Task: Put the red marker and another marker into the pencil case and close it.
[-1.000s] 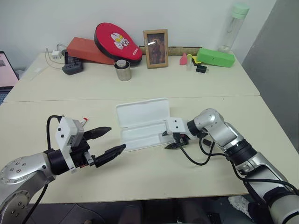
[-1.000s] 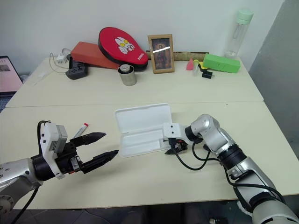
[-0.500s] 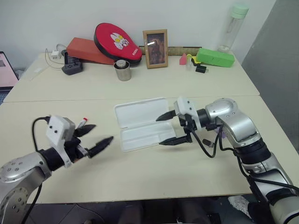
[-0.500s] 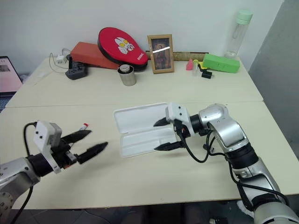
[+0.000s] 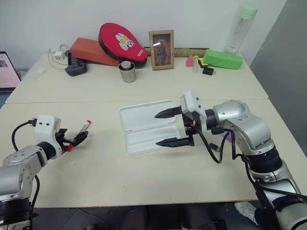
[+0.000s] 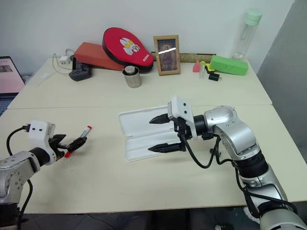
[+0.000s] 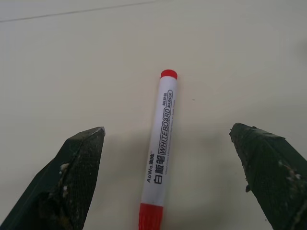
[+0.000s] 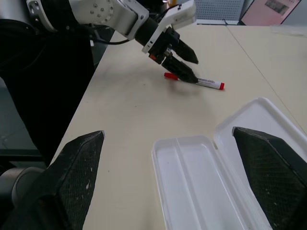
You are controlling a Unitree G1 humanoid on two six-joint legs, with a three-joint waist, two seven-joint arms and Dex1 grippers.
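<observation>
Lower left of the head views: the left gripper (image 6: 74,143) is seen with fingers spread wide, nothing held, straddling the lower end of the red marker (image 6: 79,138), which lies flat on the table (image 5: 158,187). In the left wrist view the marker runs between the two fingers without either touching it; white barrel with printed lettering, red at both ends. Its long axis is judged to run diagonally in the head views, from lower left up to upper right, the far red tip aimed toward the back of the table. It is judged light, rigid and smooth, round enough to roll if nudged; a pinch across the middle of the barrel is suggested, squarely across the axis, so it cannot pivot or squirt out. Centre of frame: the pencil case (image 5: 144,127) lies open, lid flat behind the tray, tray empty as far as can be seen, long axis running left to right with a slight upward slant. Thin hard plastic, likely to slide when pushed. Above it the right gripper (image 5: 169,127) hangs released, fingers far apart, empty. A purple marker cannot be made out with certainty.
</observation>
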